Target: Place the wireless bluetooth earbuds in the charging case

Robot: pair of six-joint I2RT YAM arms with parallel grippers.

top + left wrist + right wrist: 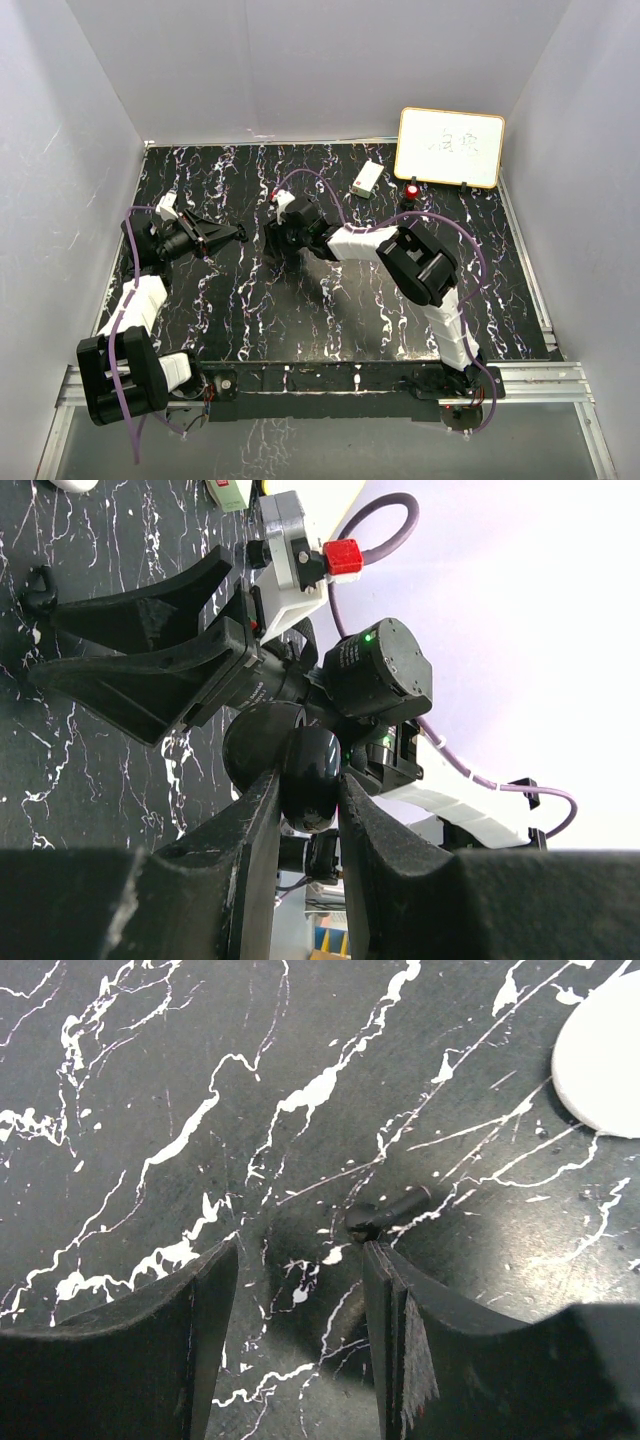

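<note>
Your left arm sits folded low at the near left, forearm running up the table's left side and wrist turned inward toward the middle. Your left gripper [234, 233] is pinched on what looks like a glossy black earbud [310, 788], smooth and rounded, wedged between the matte black fingers [372, 832].

Your right arm rises from its base at the near right, bends at a bulky black elbow, and stretches its white forearm leftward over the centre. Your right gripper [298, 1260] points down with its jaws spread apart, gripping nothing. Its fingers are dull black plastic with curved inner faces and layered edges.

A black earbud [385, 1213], small, stubby and slightly shiny, lies on the table [150, 1070] just beside the tip of one right finger. You cannot tell whether they touch. The tabletop is black marble-patterned sheet with white veins.

Beyond it, part of a flat white puck [605, 1055] shows at the frame edge, apart from the earbud. Farther back lie a small white box [367, 178] and an orange-framed whiteboard [450, 147].
</note>
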